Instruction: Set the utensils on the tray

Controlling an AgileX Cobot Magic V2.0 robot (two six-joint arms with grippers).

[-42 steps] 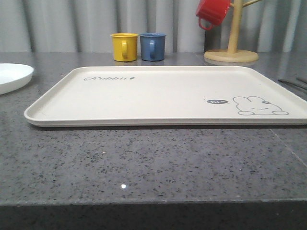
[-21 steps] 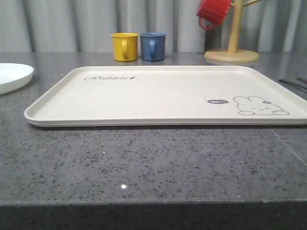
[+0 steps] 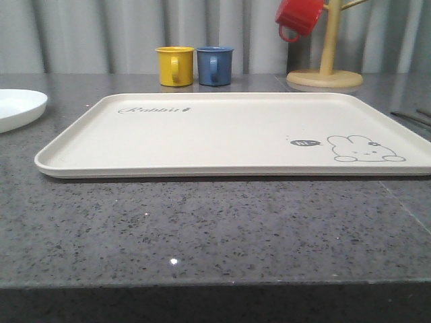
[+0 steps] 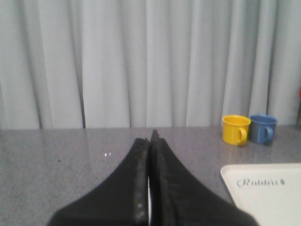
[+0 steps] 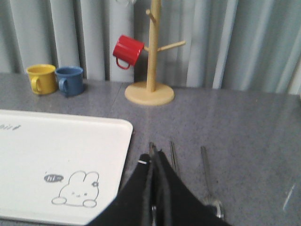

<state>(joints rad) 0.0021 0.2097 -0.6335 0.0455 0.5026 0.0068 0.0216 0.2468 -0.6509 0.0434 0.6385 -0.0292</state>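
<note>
Grey speckled stone counter runs back to pale curtains. Both the left gripper (image 4: 149,141) and right gripper (image 5: 155,162) are pressed closed, holding nothing. Beyond the right gripper, the utensils (image 5: 175,159) lie on the counter just right of the bare tray (image 3: 222,128).

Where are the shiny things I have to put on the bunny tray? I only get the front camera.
Observer: In the right wrist view the utensils lie on the grey table, beside the tray at its bunny end. None is on it.
Operator: Is my right claw holding one?
Observer: No. The right claw looks shut on nothing.
Operator: And the left one?
Observer: The left claw is shut too, with nothing in it.
</note>
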